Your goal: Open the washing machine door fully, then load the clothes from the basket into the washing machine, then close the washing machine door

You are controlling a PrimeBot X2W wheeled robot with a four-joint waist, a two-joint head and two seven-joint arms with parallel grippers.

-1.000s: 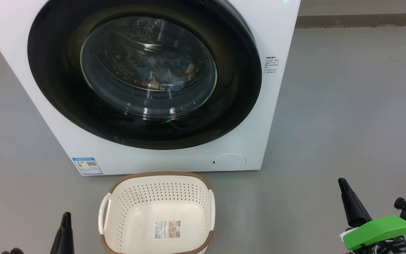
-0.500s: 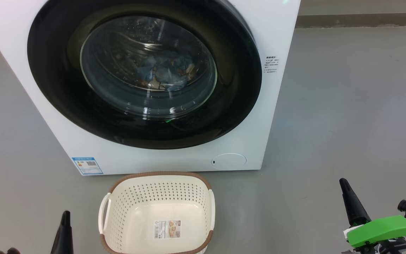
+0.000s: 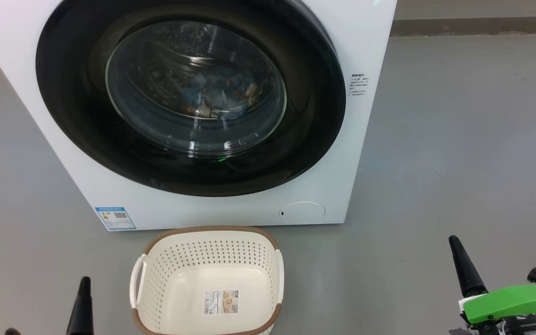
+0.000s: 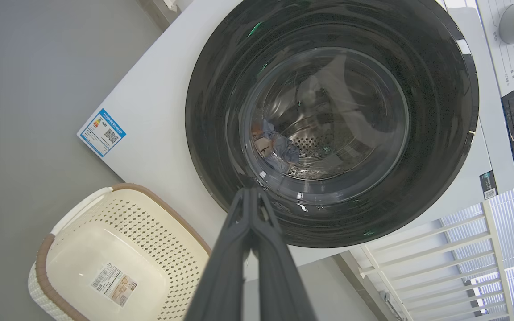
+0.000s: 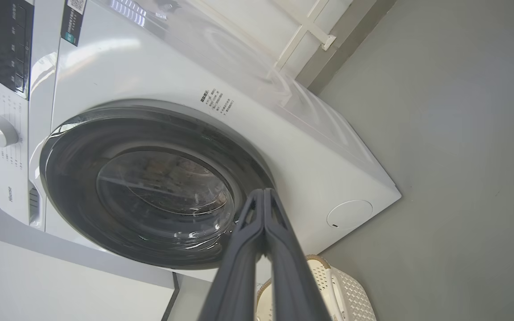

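The door [image 3: 77, 121] is sitting closed on the washer [image 3: 370, 42], with the clothes [image 3: 217, 95] lying inside behind its glass. The basket [image 3: 210, 231] is standing empty on the floor [image 3: 458, 139] just before the washer. Both end effectors are clenched (pinched tight, holding nothing): the left end effector [image 3: 84, 286] is hovering near the basket's left side, the right end effector [image 3: 456, 246] well apart to its right, both below the door.

- washing machine door [image 3: 189, 93]: glossy black rim, clear smooth glass bowl with bright reflections.
- washing machine [image 3: 203, 211]: smooth white casing with a slight sheen; perforated steel drum [image 4: 310, 145].
- basket [image 3: 207, 253]: cream plastic, perforated walls, brown woven-look rim; paper label [image 3: 221, 302].
- clothes [image 3: 217, 95]: soft crumpled cloth.
- floor [image 3: 458, 139]: smooth matt grey.
- fingers [image 4: 228, 267] of the left gripper [image 4: 250, 192]: matt dark grey.
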